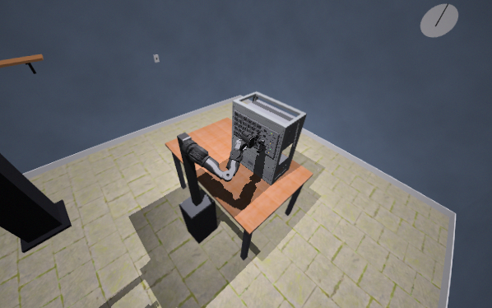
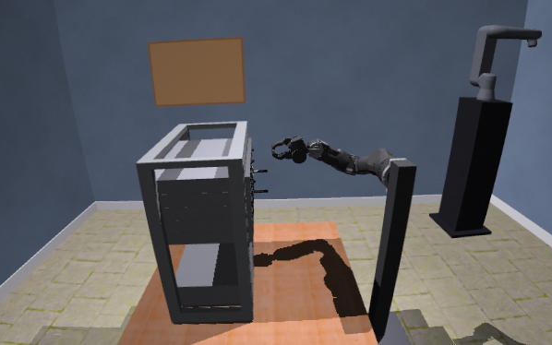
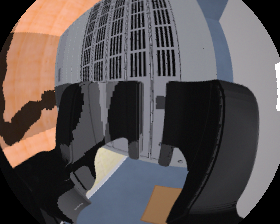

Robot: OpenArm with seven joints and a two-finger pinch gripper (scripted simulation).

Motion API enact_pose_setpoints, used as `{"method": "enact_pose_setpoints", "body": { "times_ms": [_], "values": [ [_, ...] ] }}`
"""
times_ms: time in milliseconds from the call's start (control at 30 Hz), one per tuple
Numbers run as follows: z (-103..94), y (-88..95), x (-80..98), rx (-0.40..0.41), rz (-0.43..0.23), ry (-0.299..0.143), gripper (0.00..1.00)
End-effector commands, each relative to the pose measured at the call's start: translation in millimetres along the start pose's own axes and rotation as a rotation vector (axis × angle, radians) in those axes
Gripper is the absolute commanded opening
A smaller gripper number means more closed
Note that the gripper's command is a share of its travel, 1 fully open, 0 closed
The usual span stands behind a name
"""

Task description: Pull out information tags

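One grey open-frame metal server rack (image 2: 147,184) stands centre-left in the exterior view, on one orange wooden table (image 2: 293,286). One dark two-finger gripper (image 2: 278,152) hangs centre frame, level with the rack's upper servers and apart from the front face. Fingers are nearly closed and hold nothing.

Two thin dark information tags (image 2: 260,171) stick out of the rack front, one above the other (image 2: 261,190), both just below gripper height. Small lights show on the front in the top view, but their colours are too small to read; no blue seen.

Step, by my judgement: between tags, lining up on an upper server. The next move calls for a slow, straight approach, either opening to pinch a tag or pushing one in with closed fingers, using light force so the loose rack neither slides nor tips, and staying off the locate buttons.
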State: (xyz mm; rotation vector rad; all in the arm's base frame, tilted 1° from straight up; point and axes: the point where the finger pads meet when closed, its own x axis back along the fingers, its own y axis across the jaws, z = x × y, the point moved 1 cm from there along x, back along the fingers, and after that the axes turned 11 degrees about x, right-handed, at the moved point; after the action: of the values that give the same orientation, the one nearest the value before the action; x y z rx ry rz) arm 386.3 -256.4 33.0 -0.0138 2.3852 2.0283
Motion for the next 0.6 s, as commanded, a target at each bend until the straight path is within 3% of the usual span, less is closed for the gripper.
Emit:
{"method": "enact_pose_setpoints", "body": {
  "times_ms": [0, 133, 400, 567],
  "values": [
    [0.1, -0.6, -4.7, 0.016, 0.005, 0.002, 0.10],
    [0.2, -0.7, -14.0, 0.016, 0.006, 0.002, 0.10],
    [0.6, -1.1, -53.5, 0.016, 0.007, 0.002, 0.10],
    [0.7, -1.2, -67.4, 0.016, 0.007, 0.002, 0.10]
  ]
}}
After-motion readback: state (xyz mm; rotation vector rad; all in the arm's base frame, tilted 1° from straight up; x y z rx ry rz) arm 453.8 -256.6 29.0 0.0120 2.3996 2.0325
